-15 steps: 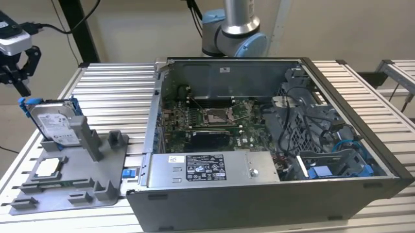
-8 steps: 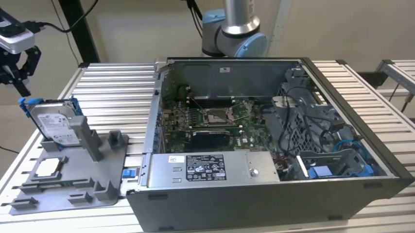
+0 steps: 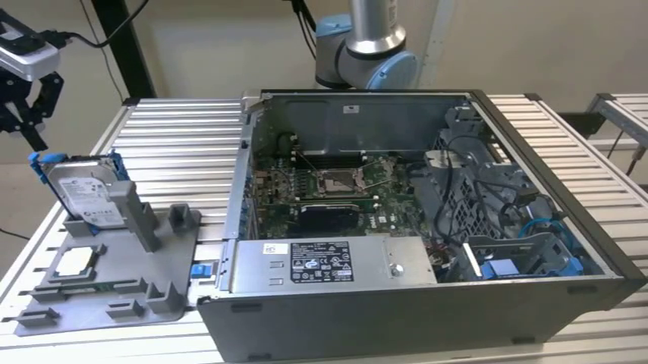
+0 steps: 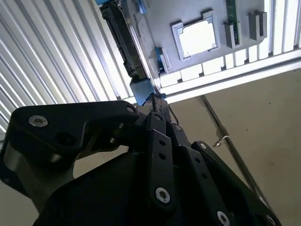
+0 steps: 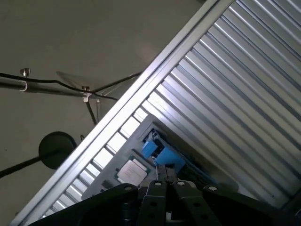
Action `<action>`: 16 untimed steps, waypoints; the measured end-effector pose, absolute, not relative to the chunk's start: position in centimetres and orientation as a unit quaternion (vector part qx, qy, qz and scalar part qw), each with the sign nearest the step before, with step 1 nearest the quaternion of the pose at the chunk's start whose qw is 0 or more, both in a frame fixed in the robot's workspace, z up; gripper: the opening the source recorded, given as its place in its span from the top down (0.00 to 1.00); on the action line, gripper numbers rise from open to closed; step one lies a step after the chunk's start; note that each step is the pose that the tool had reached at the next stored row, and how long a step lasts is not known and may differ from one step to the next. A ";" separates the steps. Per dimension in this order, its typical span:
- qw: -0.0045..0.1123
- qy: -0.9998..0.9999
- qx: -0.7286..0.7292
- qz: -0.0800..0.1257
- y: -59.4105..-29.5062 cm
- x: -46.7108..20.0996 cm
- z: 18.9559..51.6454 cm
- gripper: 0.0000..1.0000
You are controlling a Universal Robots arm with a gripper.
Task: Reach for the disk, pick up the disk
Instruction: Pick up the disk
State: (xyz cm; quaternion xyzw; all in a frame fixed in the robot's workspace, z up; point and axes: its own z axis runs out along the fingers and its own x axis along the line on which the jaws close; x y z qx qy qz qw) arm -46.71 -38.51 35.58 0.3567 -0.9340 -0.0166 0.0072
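The disk (image 3: 86,189), silver-grey with a white label and a bright blue frame, stands on edge in a slot of the grey holder (image 3: 152,265) at the exterior view's left. My black gripper (image 3: 36,141) hangs just above the disk's upper far corner, with a small gap between them. Its fingers are drawn together to a point and hold nothing. The second wrist view looks past the joined gripper (image 4: 155,98) at the disk (image 4: 123,42) seen edge-on. The first wrist view has the disk's blue frame (image 5: 162,153) just beyond the gripper (image 5: 162,181).
A small square chip (image 3: 76,262) lies in the holder in front of the disk. An open computer case (image 3: 426,303) stands at the middle and right of the slatted metal table (image 3: 172,144), a long grey box (image 3: 324,262) along its near side. The arm's base (image 3: 365,53) rises behind.
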 end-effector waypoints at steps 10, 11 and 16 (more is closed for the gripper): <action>0.001 -0.922 0.388 -0.012 -38.5 -46.7 35.6 1.00; 0.000 -0.921 0.390 -0.012 -38.5 -46.7 35.6 1.00; 0.001 -0.909 0.416 -0.012 -38.5 -46.7 35.6 1.00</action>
